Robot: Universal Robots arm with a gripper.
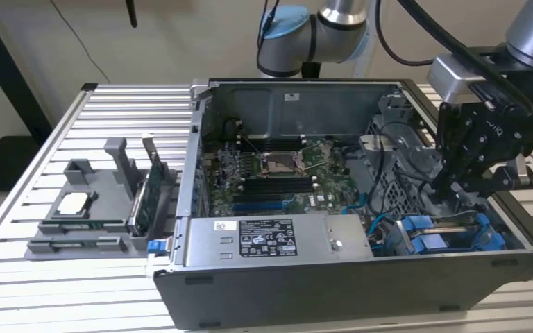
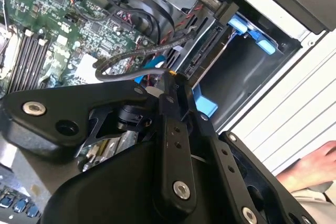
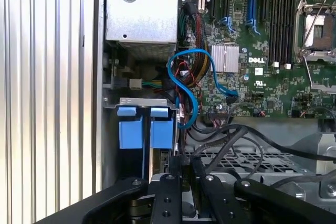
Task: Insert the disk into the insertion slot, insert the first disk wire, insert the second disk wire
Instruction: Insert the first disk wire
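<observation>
OPEN CASE, DISK SEATED: Nearest the camera in the exterior view, the opened computer case [image 1: 341, 291] stands on the slatted metal worktop [image 1: 26, 291]. A grey metal box [image 1: 276, 239] with a black-and-white sticker lies along the case's near wall.

Just beside that box, toward the exterior view's right, the disk [image 1: 426, 234] sits in the insertion slot [image 2: 241, 77], low in the case's near corner. Its bright blue frame is what catches the eye; little of the silver-grey face can be made out. The disk's long axis runs along the near wall. Its blue tabs [image 3: 130, 132] point toward the grey metal box, and its black connector edge [image 2: 207, 48] is turned toward the end effector [image 1: 447, 193].

The end effector reaches down into the case just behind the disk. It is drawn together on the end of a dark cable [image 2: 131, 72], which loops away over the green board [image 1: 276, 166].

Farther off, a grey parts holder [image 1: 91, 208] stands on the worktop at the exterior view's left, well apart from the disk. In the second wrist view a person's hand [image 2: 315, 163] lies past the case's outer wall.
</observation>
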